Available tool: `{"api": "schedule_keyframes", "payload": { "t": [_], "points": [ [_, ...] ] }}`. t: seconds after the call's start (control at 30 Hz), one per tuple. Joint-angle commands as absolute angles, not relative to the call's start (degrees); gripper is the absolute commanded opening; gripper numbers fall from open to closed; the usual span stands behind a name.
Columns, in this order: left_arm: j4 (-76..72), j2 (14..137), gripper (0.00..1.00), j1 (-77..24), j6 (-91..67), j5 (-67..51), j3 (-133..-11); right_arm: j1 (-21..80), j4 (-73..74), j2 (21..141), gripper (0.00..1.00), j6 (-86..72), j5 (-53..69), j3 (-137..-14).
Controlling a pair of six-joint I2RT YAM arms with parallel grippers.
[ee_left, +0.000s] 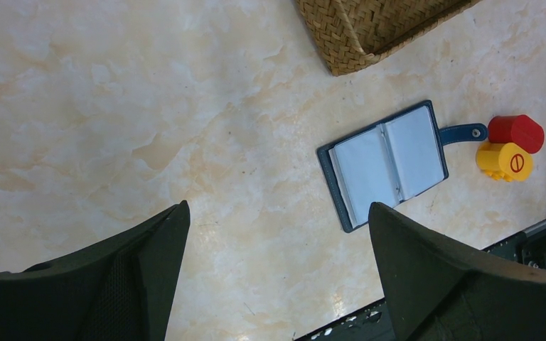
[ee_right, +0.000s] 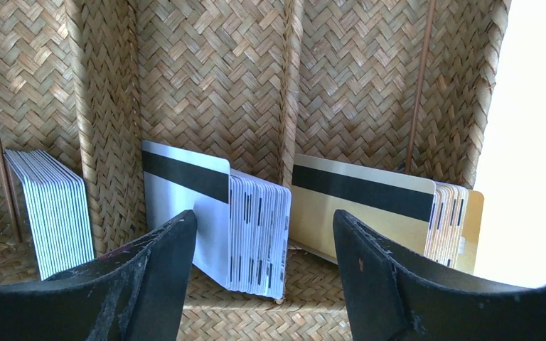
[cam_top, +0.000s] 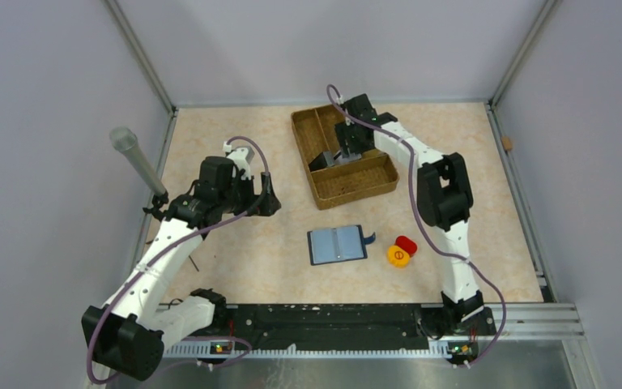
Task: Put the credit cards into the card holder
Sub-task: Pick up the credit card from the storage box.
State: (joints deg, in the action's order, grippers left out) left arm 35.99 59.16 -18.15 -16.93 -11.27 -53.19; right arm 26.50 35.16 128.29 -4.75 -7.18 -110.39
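Note:
The card holder lies open on the table, blue-grey inside up, snap tab to the right; it also shows in the left wrist view. The credit cards stand on edge in stacks inside the brown woven tray: a white stack with black stripes, a gold stack and a white stack at the left. My right gripper is open inside the tray, its jaws straddling the middle white stack without touching it. My left gripper is open and empty above bare table, left of the holder.
A red round piece and a yellow one sit just right of the holder's tab. A grey cylinder leans at the left wall. The woven tray has dividers. A black rail runs along the near edge.

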Motion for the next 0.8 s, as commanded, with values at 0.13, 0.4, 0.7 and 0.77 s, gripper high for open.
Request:
{"api": "schedule_keyframes", "payload": {
  "t": [0.13,0.4,0.7,0.77],
  "points": [
    [33.6,59.2,0.99,-17.9,-16.5,-12.1,-53.1,26.2,35.7,128.4,0.7,-4.9,-11.2,-113.2],
    [33.6,59.1,0.99,-17.9,-16.5,-12.3,-53.0,26.0,36.8,125.4,0.7,-4.7,-12.9,-114.2],
    [33.6,59.2,0.99,-17.9,-16.5,-12.7,-53.0,26.0,36.8,124.3,0.55,-4.7,-12.0,-114.2],
    [33.6,59.1,0.99,-17.9,-16.5,-12.6,-53.0,26.0,36.8,124.4,0.46,-4.7,-11.8,-114.0]
  ]
}}
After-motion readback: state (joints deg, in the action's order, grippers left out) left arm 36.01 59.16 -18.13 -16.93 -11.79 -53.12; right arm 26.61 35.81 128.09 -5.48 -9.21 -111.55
